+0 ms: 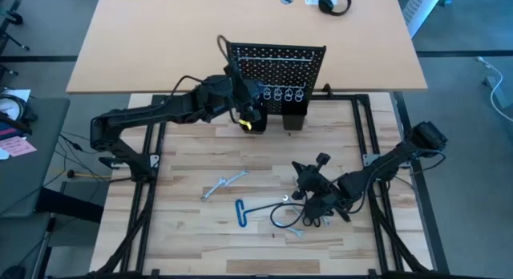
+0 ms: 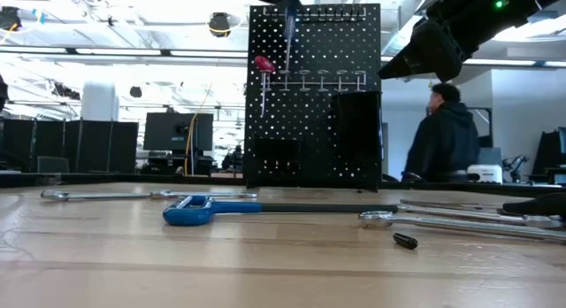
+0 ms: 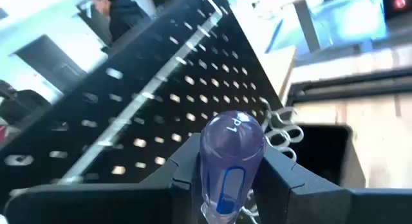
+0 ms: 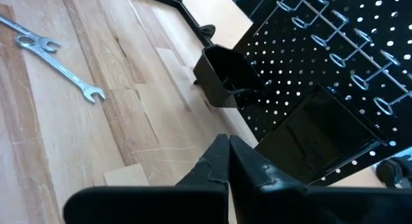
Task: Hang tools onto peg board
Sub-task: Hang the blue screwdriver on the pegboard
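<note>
- The left gripper (image 1: 244,111) is up against the front of the peg board (image 1: 276,61), at the left end of its row of silver ring hooks (image 1: 279,94); its fingers (image 3: 293,179) are clamped on a screwdriver (image 3: 230,163) with a clear blue-tinted handle, the butt of the handle pointing at the wrist camera
- In the low view the screwdriver's thin shaft (image 2: 289,38) hangs down in front of the board's upper left part; a red-handled tool (image 2: 264,65) already sits in a hook just beside it, its shaft pointing down
- The peg board (image 2: 314,87) stands upright at the far edge of the wooden table (image 1: 192,231); two black cups (image 4: 225,76) sit at its base, one at each side
- The right gripper (image 1: 317,200) hovers over the near right part of the table, well apart from the board; its fingers (image 4: 222,163) are pressed together with nothing between them
- A blue-handled T-key (image 1: 240,212) lies flat near the middle front; two silver wrenches (image 1: 223,185) lie just left of it, crossed
- More tools lie under and beside the right arm; their kinds cannot be told apart there
- A person in dark clothing (image 2: 439,135) stands in the room behind the board
</note>
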{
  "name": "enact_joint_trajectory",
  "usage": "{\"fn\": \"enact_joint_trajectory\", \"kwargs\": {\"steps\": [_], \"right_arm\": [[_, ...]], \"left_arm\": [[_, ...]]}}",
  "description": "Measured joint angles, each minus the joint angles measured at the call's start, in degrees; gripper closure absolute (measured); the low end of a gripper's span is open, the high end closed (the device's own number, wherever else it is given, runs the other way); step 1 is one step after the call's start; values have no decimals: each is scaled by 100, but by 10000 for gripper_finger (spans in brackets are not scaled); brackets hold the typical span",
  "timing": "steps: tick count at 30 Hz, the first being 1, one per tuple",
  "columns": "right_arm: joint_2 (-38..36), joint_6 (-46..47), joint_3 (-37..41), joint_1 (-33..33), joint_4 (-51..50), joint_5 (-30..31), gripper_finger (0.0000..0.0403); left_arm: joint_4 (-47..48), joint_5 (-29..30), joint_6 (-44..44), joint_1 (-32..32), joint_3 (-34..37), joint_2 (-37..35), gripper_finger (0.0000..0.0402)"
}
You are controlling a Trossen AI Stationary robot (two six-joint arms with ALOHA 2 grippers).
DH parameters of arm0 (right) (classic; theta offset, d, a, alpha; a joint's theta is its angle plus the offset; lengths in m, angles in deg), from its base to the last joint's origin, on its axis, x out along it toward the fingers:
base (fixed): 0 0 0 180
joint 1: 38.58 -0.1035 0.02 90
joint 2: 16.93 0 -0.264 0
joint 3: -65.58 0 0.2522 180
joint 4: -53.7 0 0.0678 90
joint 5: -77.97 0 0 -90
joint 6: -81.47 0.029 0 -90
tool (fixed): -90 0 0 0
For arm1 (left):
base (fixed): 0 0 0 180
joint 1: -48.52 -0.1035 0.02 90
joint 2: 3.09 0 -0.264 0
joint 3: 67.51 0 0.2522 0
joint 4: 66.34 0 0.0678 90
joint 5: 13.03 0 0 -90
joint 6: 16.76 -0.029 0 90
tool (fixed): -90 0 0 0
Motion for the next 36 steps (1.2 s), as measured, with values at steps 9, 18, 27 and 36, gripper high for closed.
{"fn": "enact_joint_trajectory", "kwargs": {"steps": [9,18,27,36], "right_arm": [[2,-15,0,0,17,-13,396],[2,-13,-2,0,28,-17,396],[2,-13,-2,0,26,-20,396],[2,-13,-2,0,22,-20,396]], "left_arm": [[233,-1,332,-19,-2,-69,320],[330,-120,798,-148,17,-29,320],[305,-495,1098,-295,22,-4,320],[243,-518,1035,-291,-50,-1,320]]}}
